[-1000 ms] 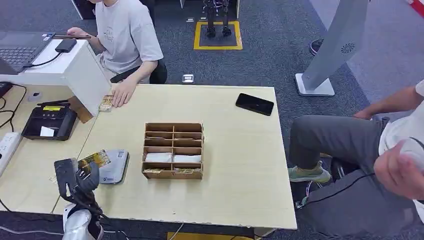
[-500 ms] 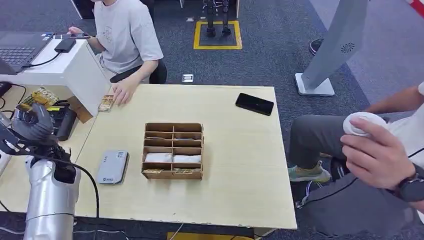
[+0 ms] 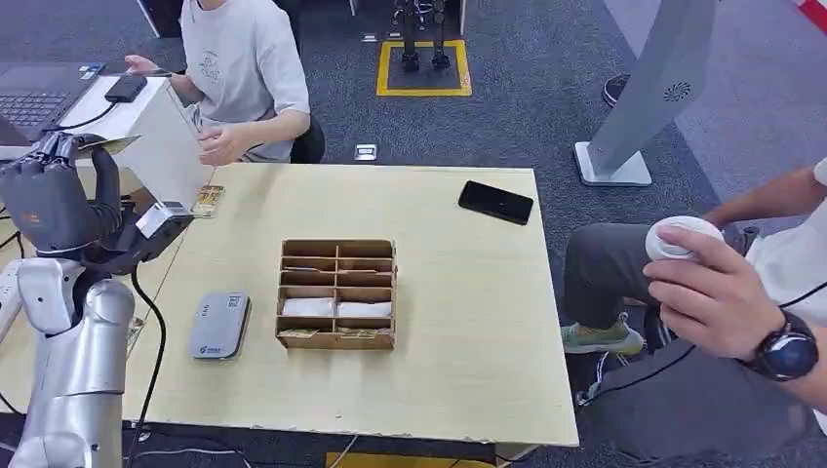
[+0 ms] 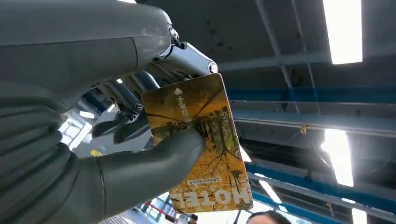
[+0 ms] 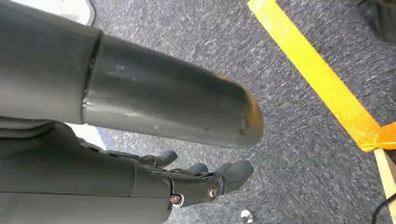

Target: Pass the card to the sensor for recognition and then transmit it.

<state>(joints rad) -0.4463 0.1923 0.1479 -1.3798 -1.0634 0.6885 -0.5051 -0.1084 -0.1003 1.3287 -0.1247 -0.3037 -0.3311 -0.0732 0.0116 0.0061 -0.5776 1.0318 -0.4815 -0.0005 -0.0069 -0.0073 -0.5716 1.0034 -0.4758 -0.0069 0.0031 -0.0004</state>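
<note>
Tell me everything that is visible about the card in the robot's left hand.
The card is a thin, stiff, glossy rectangle with rounded corners, printed with yellow-brown autumn trees, a white arrow and the word HOTEL. The left hand pinches it between thumb and fingers, raised high beside the white box, its far end free.

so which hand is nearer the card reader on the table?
Left. The left hand is raised over the table's left side, beyond the card reader, holding the card. The right hand hangs over carpet.

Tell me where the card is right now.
The card is held in the left hand, raised at the table's far left, near the white box and the seated person.
</note>
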